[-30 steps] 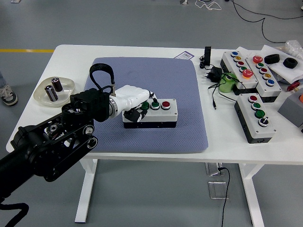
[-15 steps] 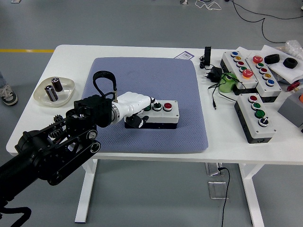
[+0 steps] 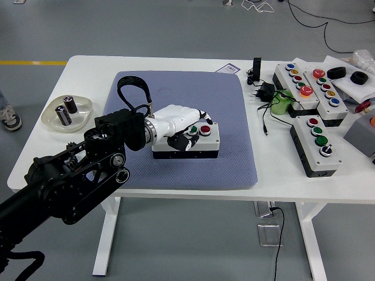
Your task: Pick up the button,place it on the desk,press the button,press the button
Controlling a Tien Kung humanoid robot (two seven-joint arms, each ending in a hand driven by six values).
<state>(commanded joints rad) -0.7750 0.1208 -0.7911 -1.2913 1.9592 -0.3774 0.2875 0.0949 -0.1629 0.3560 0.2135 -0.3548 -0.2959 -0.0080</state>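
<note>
Leftmost, dish (image 3: 53,120) with two cylinders, irrelevant. Left hand (image 3: 181,120): fingers curled over button box (image 3: 193,143) on blue mat (image 3: 234,117), fingertips at the red and green buttons; nothing grasped. Risk: off-centre press shoves the box sideways or hits the neighbouring button (image 3: 205,130). Spare boxes (image 3: 316,143) lie right on the surface.

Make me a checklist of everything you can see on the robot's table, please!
Surface: white table with a blue-grey mat.
Job's things: button box lying on the mat.
Clutter: three more button boxes at right; dish holding batteries at left.
Hands: left hand resting over the button box; right hand nothing seen.
Cables: black plug and cord.
Surroundings: grey floor, loose cables.
</note>
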